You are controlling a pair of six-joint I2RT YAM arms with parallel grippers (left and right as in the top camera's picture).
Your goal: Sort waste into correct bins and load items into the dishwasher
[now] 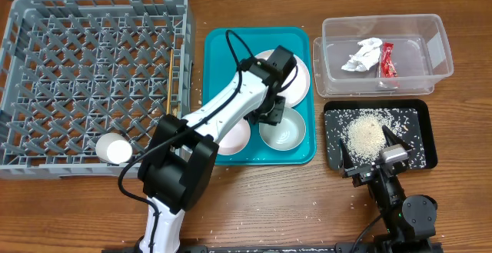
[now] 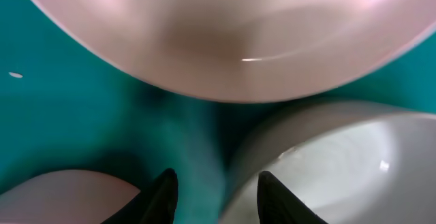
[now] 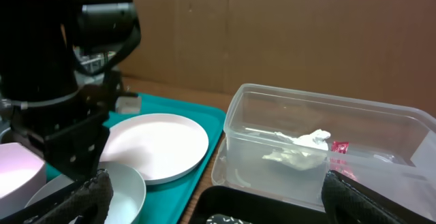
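teal tray (image 1: 219,45): middle of the table, so I'm placing everything else off it

left gripper (image 2: 216,198): low over the middle of the teal tray. Its fingers (image 2: 163,195) are apart with the grey-green bowl's rim between them, and it isn't holding anything. The tips sit astride that rim, on the near side of the plate

plate (image 1: 298,76): pale pink, on the far right part of the teal tray, partly under the left arm

pink bowl (image 1: 234,136): on the teal tray by its near edge, half covered by the arm

grey-green bowl (image 1: 283,132): near right corner of the teal tray, just beside the pink bowl

dish rack (image 1: 46,68): just left of the teal tray

white cup (image 1: 117,148): in the rack along its near edge, well left of the teal tray

chopsticks (image 1: 171,84): lying in the rack on the side closest to the teal tray

clear tub (image 1: 438,53): right of the teal tray, at the far side, with the napkin (image 1: 363,55) and red wrapper (image 1: 387,59) side by side inside

black tray (image 1: 427,130): right of the teal tray, at the near side, holding a pile of rice (image 1: 365,132)

right gripper (image 3: 231,200): right of the teal tray at the black tray's near edge, fingers spread wide — empty
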